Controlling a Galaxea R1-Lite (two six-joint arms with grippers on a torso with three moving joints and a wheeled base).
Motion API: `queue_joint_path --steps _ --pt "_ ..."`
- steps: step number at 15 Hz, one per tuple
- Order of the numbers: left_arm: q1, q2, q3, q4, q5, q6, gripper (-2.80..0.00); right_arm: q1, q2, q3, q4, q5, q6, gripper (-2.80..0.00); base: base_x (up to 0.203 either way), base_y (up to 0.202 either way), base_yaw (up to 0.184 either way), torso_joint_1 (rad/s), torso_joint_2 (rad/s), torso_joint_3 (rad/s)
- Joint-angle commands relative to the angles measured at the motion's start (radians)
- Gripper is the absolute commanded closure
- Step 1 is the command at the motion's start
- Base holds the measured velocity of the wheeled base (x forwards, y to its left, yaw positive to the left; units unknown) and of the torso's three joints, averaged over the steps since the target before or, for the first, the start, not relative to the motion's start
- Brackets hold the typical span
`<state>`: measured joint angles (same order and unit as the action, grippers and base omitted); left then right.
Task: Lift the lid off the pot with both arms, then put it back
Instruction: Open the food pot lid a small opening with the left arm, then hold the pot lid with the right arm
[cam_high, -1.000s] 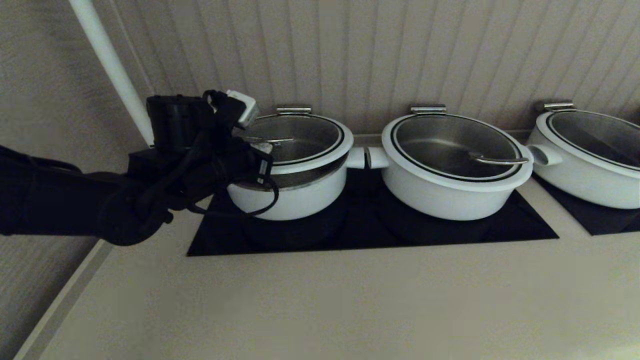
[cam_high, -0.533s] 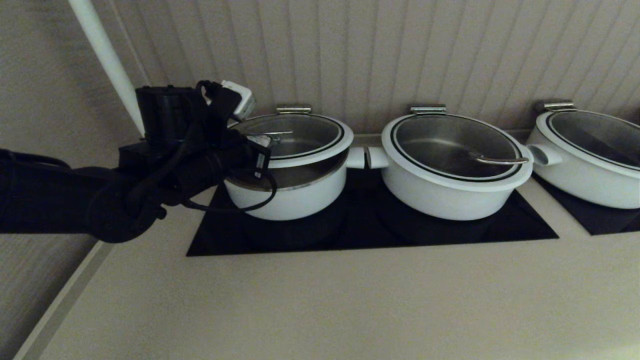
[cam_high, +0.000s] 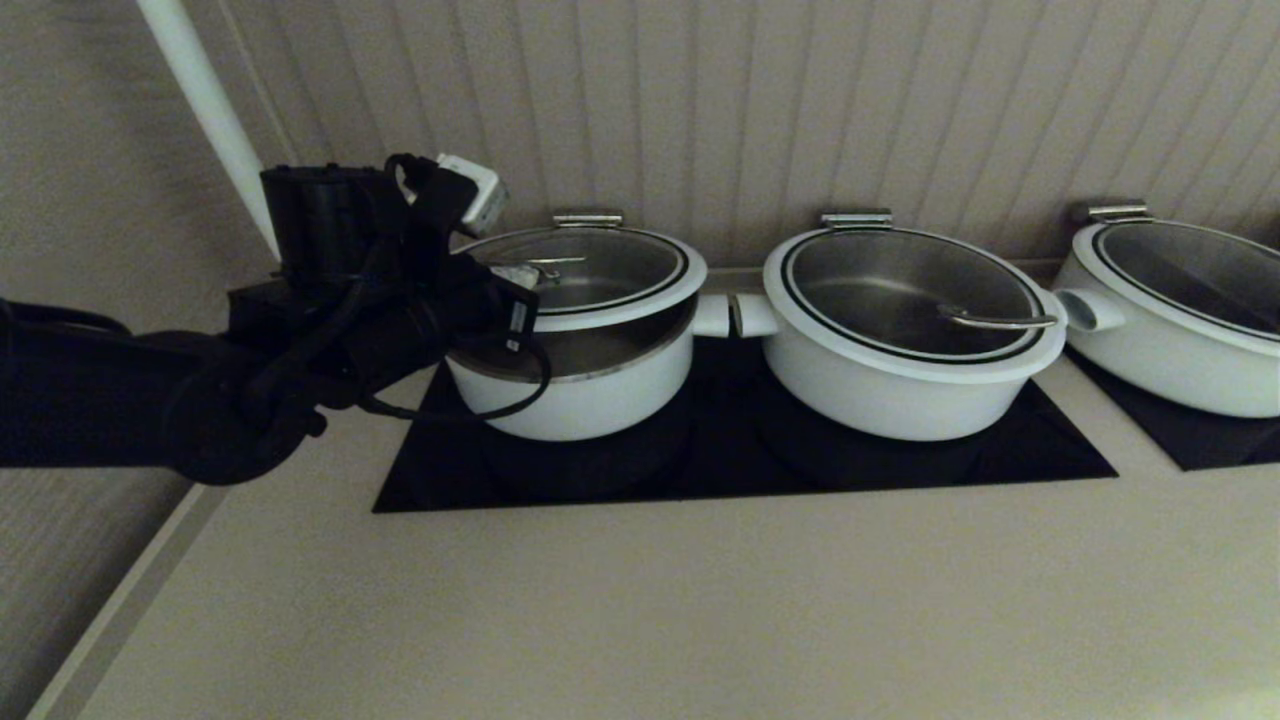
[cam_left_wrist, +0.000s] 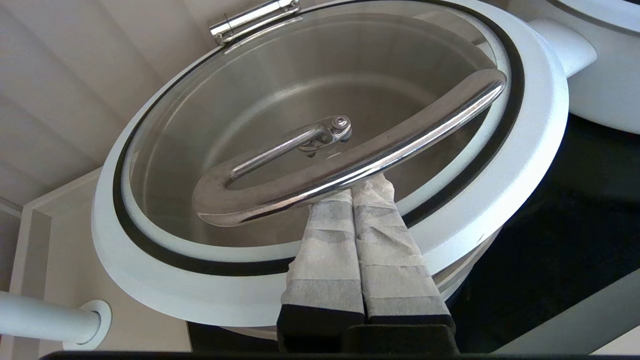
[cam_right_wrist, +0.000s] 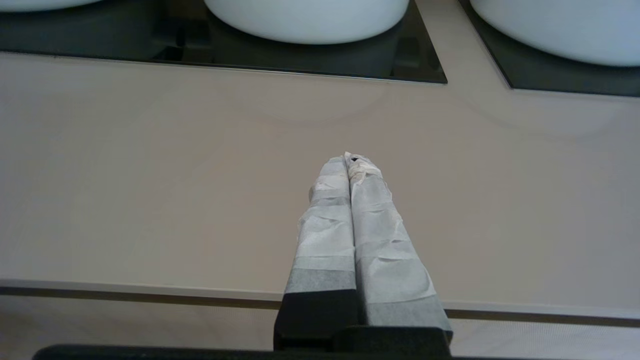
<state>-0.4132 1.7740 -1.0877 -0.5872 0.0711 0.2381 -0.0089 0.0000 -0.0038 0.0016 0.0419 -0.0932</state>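
I've got the left gripper (cam_left_wrist: 352, 192) tucked under the steel handle (cam_left_wrist: 350, 160) of the lid (cam_high: 590, 272). Its two taped fingers (cam_left_wrist: 325, 250) are pressed together with no gap, and the tips sit under the handle bar, touching it, rather than pinching it from both sides. The lid is tipped up on the arm's side, so there's a dark gap between it and the pot (cam_high: 580, 385) there, while the far edge by the wall hinge clip (cam_high: 587, 217) looks low against the rim.

Using that pot as the reference: it sits at the left end of a black glass cooktop (cam_high: 740, 460) set into a beige counter (cam_high: 640, 610). Just beside it to the right is a second white pot (cam_high: 900, 380) with its lid on, side handles nearly touching. Further right, on a separate black panel, is a third pot (cam_high: 1170, 340), partly cut off. Behind the pot is a wall of pale vertical paneling (cam_high: 800, 100), and a white pipe (cam_high: 205, 110) runs up at an angle behind and left of it.

The right gripper (cam_right_wrist: 352, 160) is nowhere near the pot; it hangs over bare counter in front of the cooktop, fingers closed together on nothing.
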Motion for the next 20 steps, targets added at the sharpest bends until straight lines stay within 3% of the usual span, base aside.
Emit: queue_joint_path --steps 1,7,12,20 --pt "0.001 -0.004 0.000 -0.005 0.001 0.001 0.00 0.000 0.002 -0.033 0.005 0.027 -0.002 0.00 0.000 0.000 0.000 0.000 0.00 0.000" --pt "0.001 -0.005 0.000 -0.005 0.000 -0.002 0.00 0.008 0.288 -0.169 -0.088 0.139 -0.002 0.00 0.000 0.000 0.000 0.000 0.00 0.000" --pt "0.001 -0.013 0.002 -0.005 0.001 -0.003 0.00 0.010 0.484 -0.198 -0.177 0.349 -0.175 0.00 0.000 0.000 0.000 0.000 0.00 0.000" --pt "0.001 -0.007 0.000 -0.006 -0.001 -0.005 0.00 0.011 0.770 -0.262 -0.257 0.472 -0.344 0.00 0.000 0.000 0.000 0.000 0.00 0.000"
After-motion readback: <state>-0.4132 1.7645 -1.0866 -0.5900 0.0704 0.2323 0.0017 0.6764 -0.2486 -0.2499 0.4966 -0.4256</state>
